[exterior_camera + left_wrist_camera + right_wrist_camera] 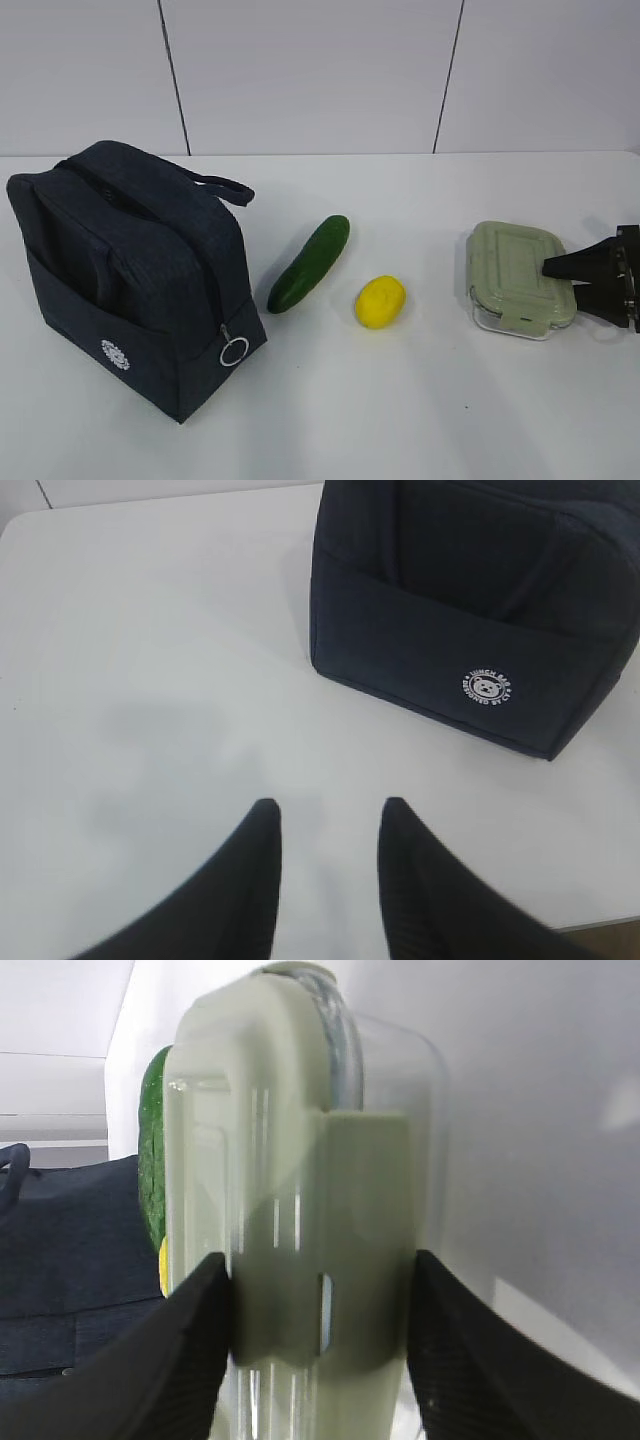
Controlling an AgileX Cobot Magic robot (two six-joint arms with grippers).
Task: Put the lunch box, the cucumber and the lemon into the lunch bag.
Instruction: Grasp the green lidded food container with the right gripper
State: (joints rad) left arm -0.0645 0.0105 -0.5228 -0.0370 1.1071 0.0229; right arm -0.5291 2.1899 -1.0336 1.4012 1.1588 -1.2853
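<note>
Where the left wrist view catches the lunch bag (470,610), a small white round emblem (487,687) on its front pocket shows a bear's face ringed with tiny lettering that seems to begin "LUNCH", the rest too small to read; no other writing shows anywhere. The bag stands at the far left of the white table (420,420), zipped along the top as far as can be seen, a silver ring pull (234,351) hanging at its near corner. Just right of it lies the cucumber (309,263), slanting away, and right of that, apart from it, the lemon (380,301). The lunch box (518,277) sits on the table well to the right, lid up. The right gripper (320,1290) comes in from the right edge with the box between its fingers (195,1360), one on each side and pressing its clip end, so it appears closed on the box. The left gripper (325,825) hovers over bare table in front of the bag, partly parted and holding nothing
</note>
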